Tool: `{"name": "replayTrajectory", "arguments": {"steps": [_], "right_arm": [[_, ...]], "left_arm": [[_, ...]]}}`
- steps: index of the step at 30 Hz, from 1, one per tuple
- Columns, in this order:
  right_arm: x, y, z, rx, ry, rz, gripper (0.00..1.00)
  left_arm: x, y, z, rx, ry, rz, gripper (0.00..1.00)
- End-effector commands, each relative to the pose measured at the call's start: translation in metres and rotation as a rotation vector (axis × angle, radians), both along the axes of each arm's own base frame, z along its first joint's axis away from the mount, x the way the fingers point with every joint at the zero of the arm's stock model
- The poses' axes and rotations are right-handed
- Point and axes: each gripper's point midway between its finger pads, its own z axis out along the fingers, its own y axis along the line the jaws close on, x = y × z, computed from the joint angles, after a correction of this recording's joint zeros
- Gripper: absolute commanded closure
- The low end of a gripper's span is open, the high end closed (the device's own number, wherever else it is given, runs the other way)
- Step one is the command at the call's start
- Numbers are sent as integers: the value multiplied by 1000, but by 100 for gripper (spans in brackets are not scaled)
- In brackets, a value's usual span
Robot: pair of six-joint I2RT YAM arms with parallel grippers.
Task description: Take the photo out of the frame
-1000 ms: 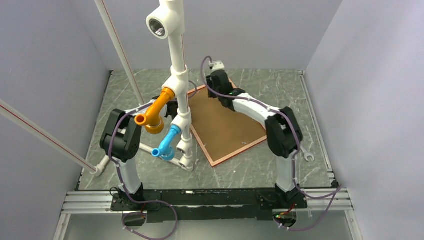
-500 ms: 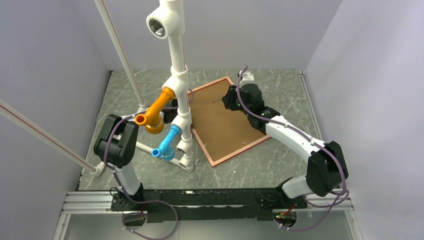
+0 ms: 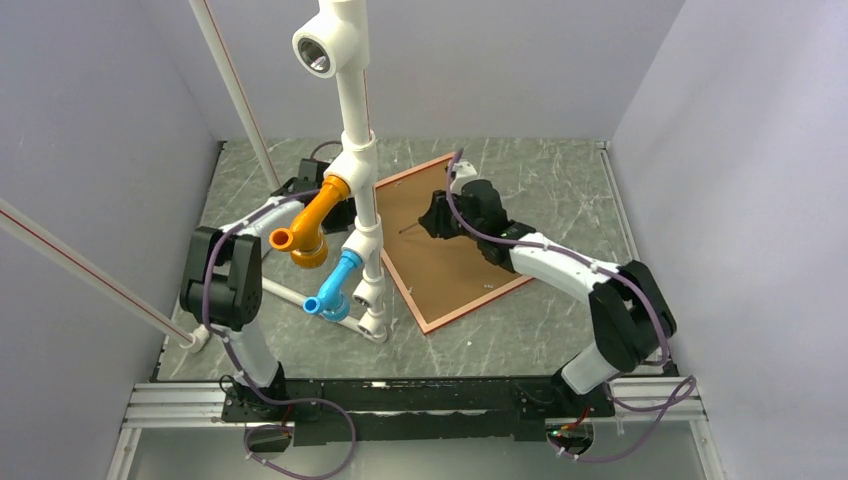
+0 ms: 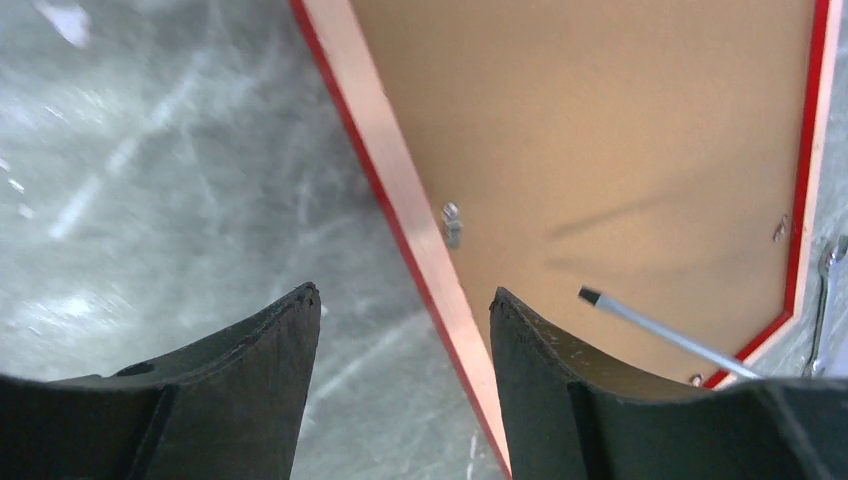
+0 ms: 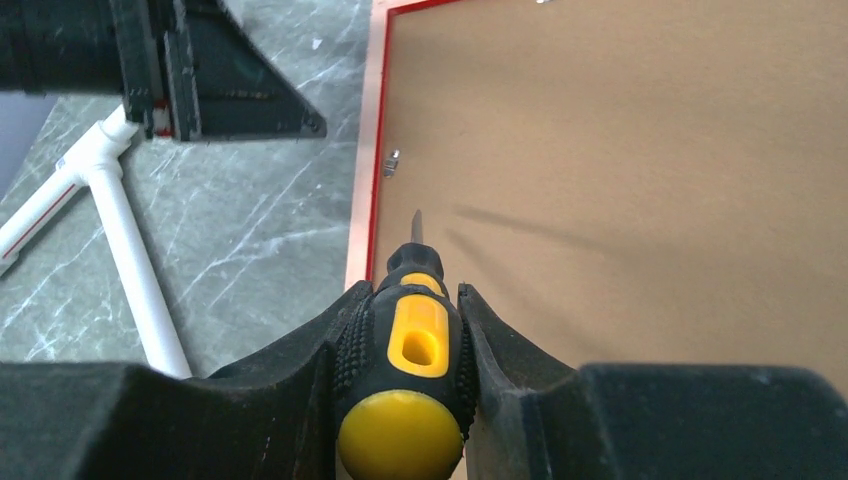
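we count one frame (image 4: 408, 200), one screwdriver (image 5: 415, 340), one wrench (image 4: 826, 300) and one pipe stand (image 3: 355, 110). the left arm (image 3: 225, 280) and right arm (image 3: 560, 262) make two.

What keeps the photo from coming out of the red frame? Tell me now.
The plain brown backing board fills the back of the thin red rectangular frame, so the photo is hidden, presumably beneath it. A small metal tab at the frame's inner edge sits on the board.

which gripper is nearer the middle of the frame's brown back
Right. The right gripper, holding the screwdriver, hangs over the frame back; the left gripper sits out at its edge.
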Motion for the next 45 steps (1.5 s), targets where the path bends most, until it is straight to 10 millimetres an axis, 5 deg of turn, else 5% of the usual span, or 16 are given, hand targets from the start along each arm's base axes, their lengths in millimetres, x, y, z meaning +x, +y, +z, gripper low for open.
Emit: {"name": "replayTrajectory", "arguments": {"steps": [1, 13, 25, 45], "right_arm": [[20, 37, 41, 88, -131, 93, 100], [36, 82, 28, -18, -149, 149, 100], [38, 85, 6, -142, -169, 105, 100], [40, 100, 1, -148, -182, 150, 100]], "left_arm": [[27, 5, 2, -34, -18, -52, 34], [38, 7, -33, -9, 88, -28, 42], [35, 12, -44, 21, 124, -7, 53], [34, 11, -49, 16, 143, -15, 50]]}}
